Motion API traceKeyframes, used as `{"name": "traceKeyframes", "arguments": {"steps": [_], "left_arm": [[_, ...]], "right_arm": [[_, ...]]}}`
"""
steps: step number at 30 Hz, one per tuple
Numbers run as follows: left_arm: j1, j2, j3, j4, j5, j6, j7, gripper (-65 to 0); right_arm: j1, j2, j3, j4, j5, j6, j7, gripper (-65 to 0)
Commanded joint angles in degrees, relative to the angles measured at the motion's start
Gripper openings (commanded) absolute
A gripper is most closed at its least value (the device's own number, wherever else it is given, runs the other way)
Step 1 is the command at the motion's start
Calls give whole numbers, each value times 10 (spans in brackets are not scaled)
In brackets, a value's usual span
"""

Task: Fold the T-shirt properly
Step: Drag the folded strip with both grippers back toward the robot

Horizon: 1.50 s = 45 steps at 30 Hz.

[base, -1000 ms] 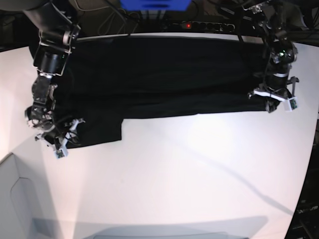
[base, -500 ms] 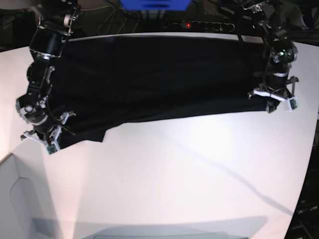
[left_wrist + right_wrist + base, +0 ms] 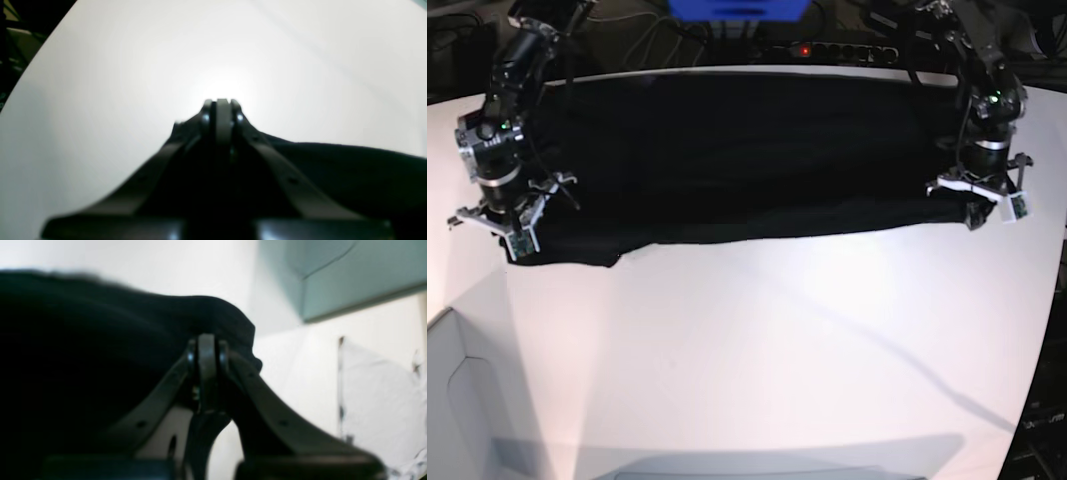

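The black T-shirt [image 3: 737,150] lies stretched wide across the far half of the white table [image 3: 787,340]; its printed graphic does not show. My left gripper [image 3: 975,207] is at the shirt's near right corner, jaws shut on the cloth's edge; the left wrist view shows the closed tips [image 3: 222,105] with black cloth [image 3: 333,166] trailing to the right. My right gripper [image 3: 515,240] is at the near left corner, shut on the cloth; the right wrist view shows the closed tips [image 3: 206,341] against bunched black fabric [image 3: 83,340].
A blue box [image 3: 737,8] and a power strip [image 3: 832,50] sit behind the table's far edge. A pale grey bin [image 3: 457,400] stands at the near left; it also shows in the right wrist view [image 3: 350,273]. The table's right edge is close to my left gripper.
My right gripper has moved left and away from the camera, pulling the shirt's hanging near left flap up and outward so the front edge runs straighter. My left gripper has barely moved.
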Motion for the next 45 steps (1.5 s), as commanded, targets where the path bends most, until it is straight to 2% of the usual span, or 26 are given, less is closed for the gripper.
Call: {"name": "traceKeyframes", "arguments": {"steps": [1,7,12,19,28,35,45], "left_arm": [[-2,-6,-3,12,-2,0,-12,-650],[7,-7,-2,13,-2,0,-12,-650],[30,-10,-3,20,-2,-1,-12,-650],[55,-11,-6,48,-2,-1,-12,-650],[87,-12,-9,65,-2,-1,-16,-650],[89,-15,-44,59,-2,-1,-12,-650],[88,-16,-40,28,-2,-1,-16,-650]], "right_arm": [[-3,0,2,10,3,2,12,-650],[-78,-24,5,13,4,2,17,-650],[-143,-37,6,13,4,2,86,-650],[-192,-48,59,11,4,2,153,-650],[-211,-49,98,12,4,2,156,-650],[-230,-48,96,11,4,2,156,-650],[-251,-26,93,13,4,2,157,-650]]}}
